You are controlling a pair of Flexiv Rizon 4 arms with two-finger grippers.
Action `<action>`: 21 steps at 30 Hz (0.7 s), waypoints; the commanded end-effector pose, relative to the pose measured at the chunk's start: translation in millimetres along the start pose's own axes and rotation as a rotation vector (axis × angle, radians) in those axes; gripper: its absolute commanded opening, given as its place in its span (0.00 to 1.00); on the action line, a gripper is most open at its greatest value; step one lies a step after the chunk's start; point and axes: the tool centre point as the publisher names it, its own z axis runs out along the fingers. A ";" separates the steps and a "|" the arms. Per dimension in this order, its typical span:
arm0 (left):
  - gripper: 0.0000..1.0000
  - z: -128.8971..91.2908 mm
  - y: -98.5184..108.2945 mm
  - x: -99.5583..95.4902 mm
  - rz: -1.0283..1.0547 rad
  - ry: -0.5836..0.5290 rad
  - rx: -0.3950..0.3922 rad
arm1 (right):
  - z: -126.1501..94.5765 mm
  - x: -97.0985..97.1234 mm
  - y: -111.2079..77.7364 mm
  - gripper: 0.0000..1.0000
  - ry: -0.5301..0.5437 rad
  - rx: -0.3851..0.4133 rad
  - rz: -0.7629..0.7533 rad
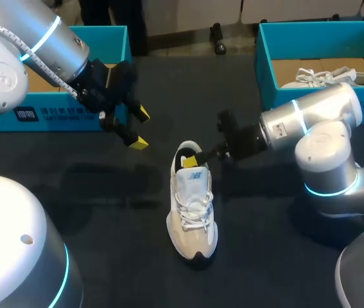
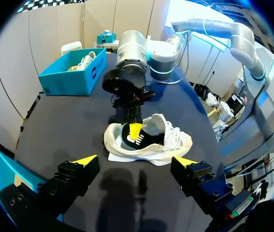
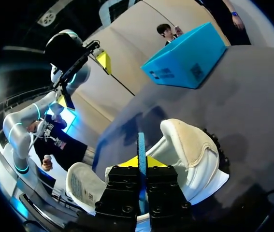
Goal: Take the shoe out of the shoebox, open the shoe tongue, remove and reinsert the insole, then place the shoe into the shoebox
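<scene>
A white and beige shoe (image 1: 193, 215) lies on the dark table, toe toward the front edge. My right gripper (image 1: 194, 159) is at its heel opening. In the right wrist view the gripper (image 3: 141, 163) is shut on the thin blue edge of the insole (image 3: 141, 145), which stands up out of the shoe (image 3: 190, 145). The tongue (image 3: 83, 186) is in its normal place. My left gripper (image 1: 140, 128) hangs open and empty above the table, left of the shoe. Its view shows the left gripper (image 2: 134, 162) well short of the shoe (image 2: 156, 145).
A blue shoebox (image 1: 53, 115) stands at the back left behind my left arm. A second blue box (image 1: 284, 83) at the back right holds another white shoe (image 1: 332, 77). Bare dark tabletop surrounds the shoe.
</scene>
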 end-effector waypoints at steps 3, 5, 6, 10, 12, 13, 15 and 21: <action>1.00 -0.1 0.2 0.2 0.000 0.000 -0.002 | 1.0 5.8 3.0 0.51 -0.019 -0.005 -0.009; 1.00 -0.1 0.2 0.2 0.000 0.000 -0.002 | 0.7 8.5 6.0 0.63 -0.025 0.000 -0.014; 1.00 -0.1 0.2 0.2 0.000 0.000 -0.002 | 0.5 10.4 7.5 0.67 -0.028 0.002 -0.017; 1.00 -0.1 0.2 0.2 0.000 0.000 -0.002 | -1.7 19.1 11.4 0.92 -0.044 0.008 -0.020; 1.00 -0.1 0.2 0.2 0.000 0.000 -0.002 | -4.8 23.7 12.7 1.00 -0.057 0.003 -0.022; 1.00 -0.1 0.2 0.2 0.000 0.000 -0.002 | -6.8 25.7 13.2 1.00 -0.067 0.004 -0.021; 1.00 -0.1 0.2 0.2 0.000 0.000 -0.002 | -10.5 29.4 14.6 1.00 -0.081 0.001 -0.024; 1.00 -0.1 0.2 0.2 0.000 0.000 -0.002 | -15.2 37.1 19.8 1.00 -0.112 0.008 -0.028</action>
